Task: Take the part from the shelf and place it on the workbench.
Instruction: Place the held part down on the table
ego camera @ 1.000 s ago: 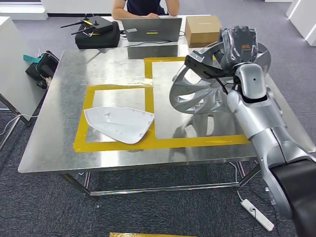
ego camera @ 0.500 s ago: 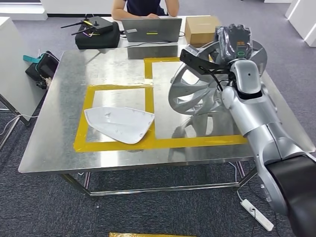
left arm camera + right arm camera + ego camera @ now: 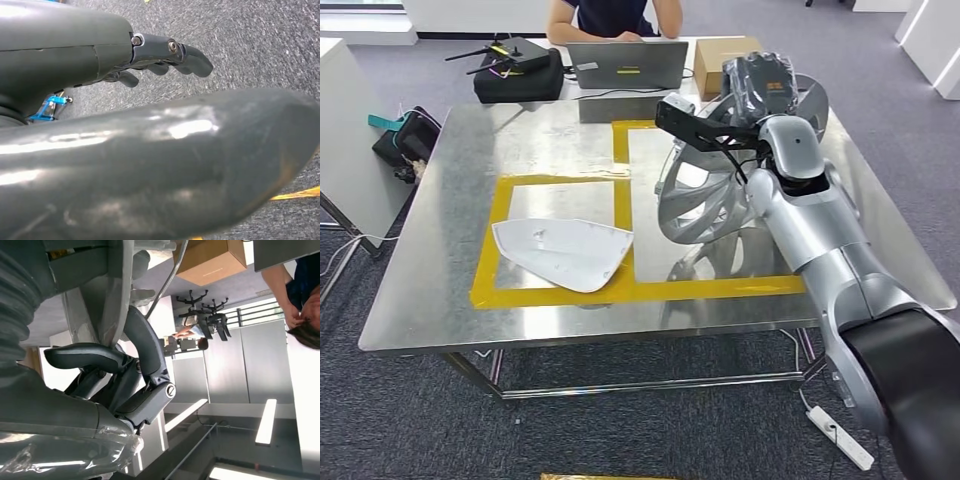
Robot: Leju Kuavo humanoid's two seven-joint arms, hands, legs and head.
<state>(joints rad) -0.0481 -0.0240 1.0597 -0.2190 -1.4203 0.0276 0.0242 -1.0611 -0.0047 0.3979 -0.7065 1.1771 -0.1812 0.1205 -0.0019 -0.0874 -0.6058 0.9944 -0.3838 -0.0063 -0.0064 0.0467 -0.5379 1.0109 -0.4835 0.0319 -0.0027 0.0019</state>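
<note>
The head view is bright and evenly lit, sharp across the frame. The steel desk [image 3: 433, 250] shows soft glare and mirrors the laptop [image 3: 626, 62] near the upper middle; shadows under things are faint and short. In the left wrist view a blurred, out-of-focus grey mass fills the lower frame with pale highlights. In the right wrist view ceiling lights [image 3: 266, 422] blow out white at the lower right, and the near fingers [image 3: 85, 357] look dark.

High head view; close wrist views
</note>
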